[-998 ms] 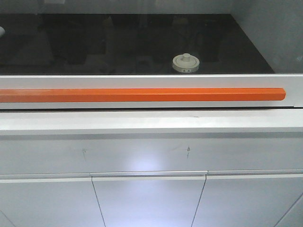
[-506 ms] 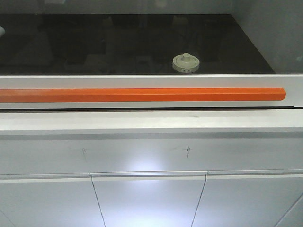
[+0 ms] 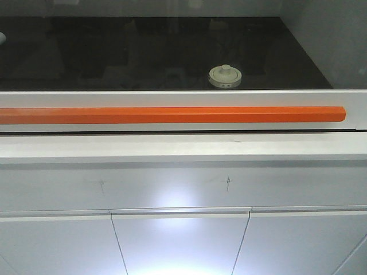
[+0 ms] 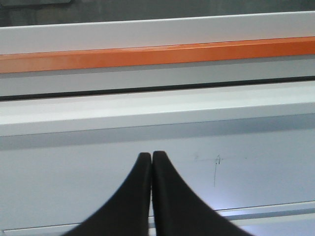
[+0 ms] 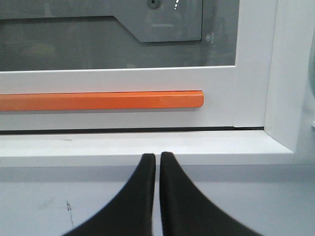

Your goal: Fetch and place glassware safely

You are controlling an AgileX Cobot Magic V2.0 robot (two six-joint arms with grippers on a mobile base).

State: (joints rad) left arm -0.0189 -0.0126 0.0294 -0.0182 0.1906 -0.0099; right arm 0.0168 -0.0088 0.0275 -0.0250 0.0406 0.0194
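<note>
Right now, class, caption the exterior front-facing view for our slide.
Cream-lidded jar resting on a dark surface beyond the long orange bar.

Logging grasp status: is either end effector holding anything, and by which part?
Nothing is held. The left end effector and right end effector are closed empty; the jar sits untouched.

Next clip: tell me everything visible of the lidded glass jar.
The jar is small and squat, standing upright on the dark surface behind the orange bar, right of centre. Its round cream-white lid with a central knob is seated; small dark marks dot the front rim. Only a thin clear-looking band of body shows beneath. Nothing but the surface touches it; neither wrist view shows it.
</note>
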